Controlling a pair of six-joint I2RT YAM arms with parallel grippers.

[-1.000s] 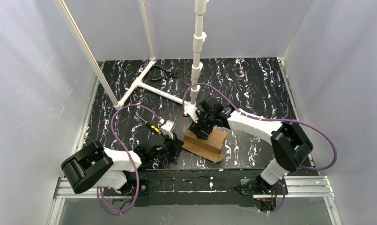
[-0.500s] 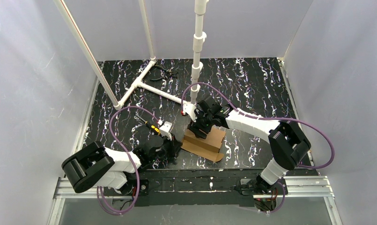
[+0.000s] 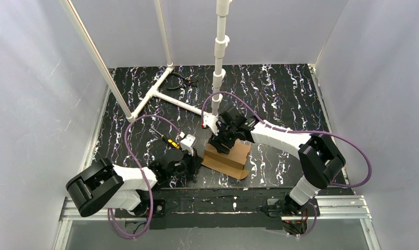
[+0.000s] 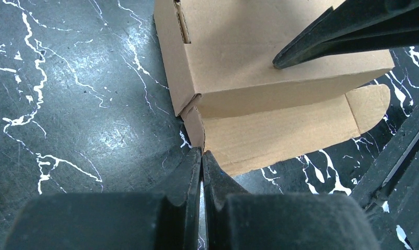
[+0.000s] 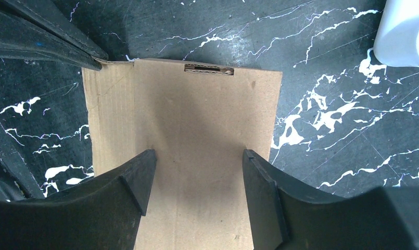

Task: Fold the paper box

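Note:
The paper box (image 3: 234, 158) is a brown cardboard mailer on the black marbled table, with its lid panel (image 4: 238, 47) folded down. A front flap (image 4: 290, 135) with a rounded tab lies flat on the table. My left gripper (image 4: 202, 152) is shut, and its tips touch the small corner flap (image 4: 194, 122) at the box's near left corner. My right gripper (image 5: 197, 156) stands open, both fingertips resting on the top panel (image 5: 197, 109). In the top view the left gripper (image 3: 198, 159) is left of the box and the right gripper (image 3: 221, 146) is over its far end.
A white pipe frame (image 3: 165, 96) and an upright white post (image 3: 219, 52) stand behind the box. The post's base (image 5: 405, 31) is close to the right gripper. Pliers (image 3: 185, 79) lie at the back. A yellow-handled screwdriver (image 3: 168, 140) lies left of the box.
The right gripper has edged slightly left on the box top. The left gripper stays shut at the box's corner.

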